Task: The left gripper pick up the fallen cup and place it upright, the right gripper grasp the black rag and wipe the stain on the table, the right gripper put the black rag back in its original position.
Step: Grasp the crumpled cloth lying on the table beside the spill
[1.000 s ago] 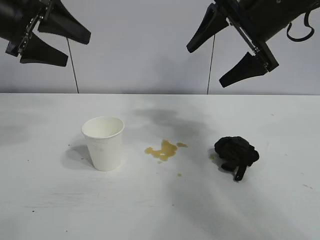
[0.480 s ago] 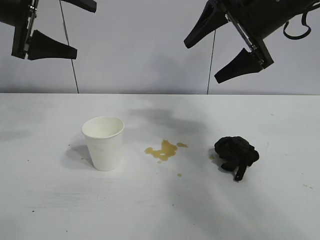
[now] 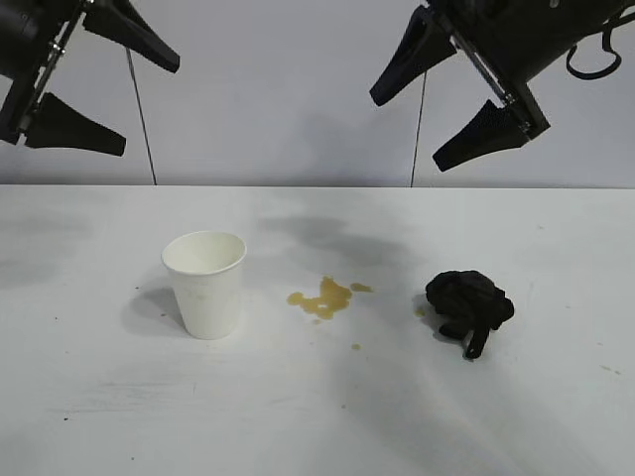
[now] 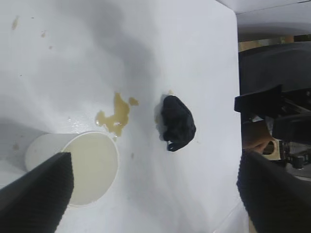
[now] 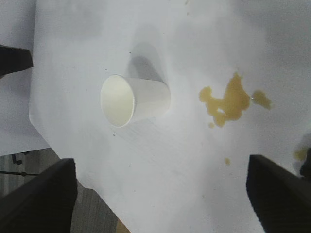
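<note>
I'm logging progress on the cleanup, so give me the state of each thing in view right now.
cup: upright on the table, mouth up, nothing gripping it.
stain: unwiped, between cup and rag.
black rag: bunched on the table, untouched.
left gripper: open, raised above the table, holding nothing.
right gripper: open, raised above the rag's side, holding nothing.

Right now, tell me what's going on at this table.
Nothing is being handled. The cup stands upright on the table, so that step looks done. The stain is not yet wiped, and the black rag lies untouched beside it, on the side away from the cup. The left tool hangs open, high above the cup's side of the table. The right tool hangs open above the rag, holding nothing.
</note>
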